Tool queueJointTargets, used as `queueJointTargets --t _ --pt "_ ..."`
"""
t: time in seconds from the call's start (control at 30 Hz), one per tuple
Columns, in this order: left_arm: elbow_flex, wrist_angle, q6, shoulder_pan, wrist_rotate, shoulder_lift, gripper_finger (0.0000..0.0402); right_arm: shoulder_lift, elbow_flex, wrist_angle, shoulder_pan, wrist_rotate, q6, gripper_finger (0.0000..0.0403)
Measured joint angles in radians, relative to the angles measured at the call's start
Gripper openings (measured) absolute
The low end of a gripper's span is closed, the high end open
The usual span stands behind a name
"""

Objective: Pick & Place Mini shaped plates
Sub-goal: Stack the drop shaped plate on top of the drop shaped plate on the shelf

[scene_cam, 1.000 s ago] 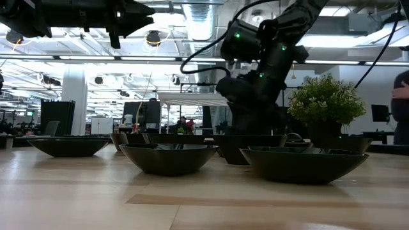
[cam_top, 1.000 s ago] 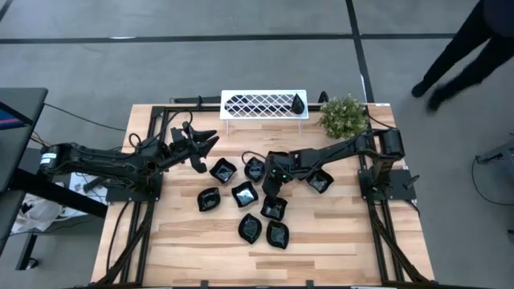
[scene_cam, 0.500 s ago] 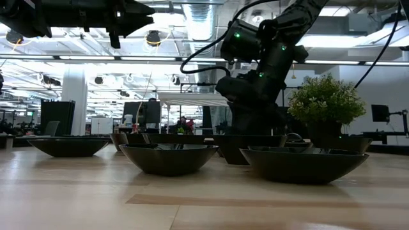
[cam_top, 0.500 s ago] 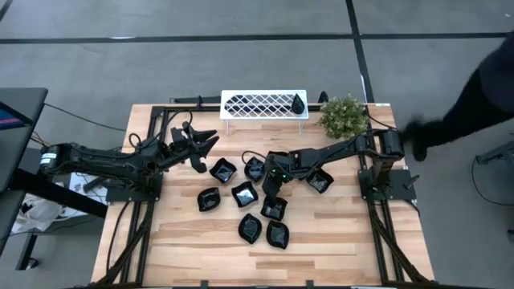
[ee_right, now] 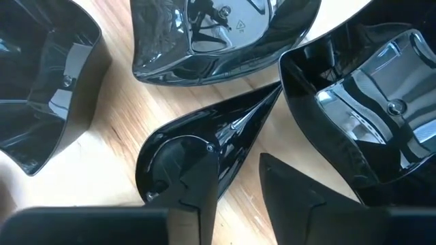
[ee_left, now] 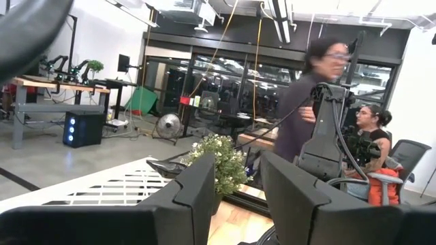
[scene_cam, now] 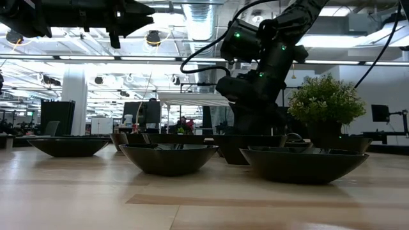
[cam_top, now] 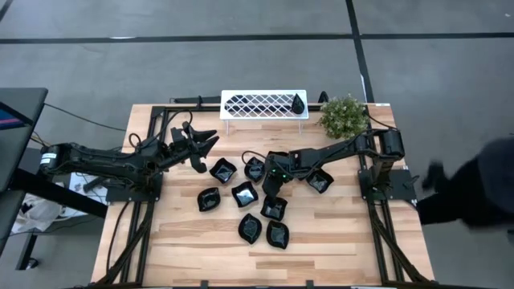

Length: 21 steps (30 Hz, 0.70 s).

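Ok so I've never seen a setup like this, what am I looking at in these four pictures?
Two dark robot arms work at a wooden table. One picture looks straight down, one looks level across the tabletop, and two come from cameras on the arms' wrists. Small glossy black plates lie clustered mid-table; a white lattice rack and a potted plant sit at the far edge. The right hand is down among the plates, one finger inside a teardrop-shaped plate and the other outside its rim, not clearly gripping it. The left hand hangs open above the table's left side, holding nothing.
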Motion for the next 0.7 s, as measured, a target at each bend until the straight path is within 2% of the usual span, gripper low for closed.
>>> queueJointTargets --t 0.7 --pt "0.000 0.000 0.000 0.000 0.000 0.000 0.0122 0.000 0.000 -0.019 0.000 0.000 -0.024 0.0058"
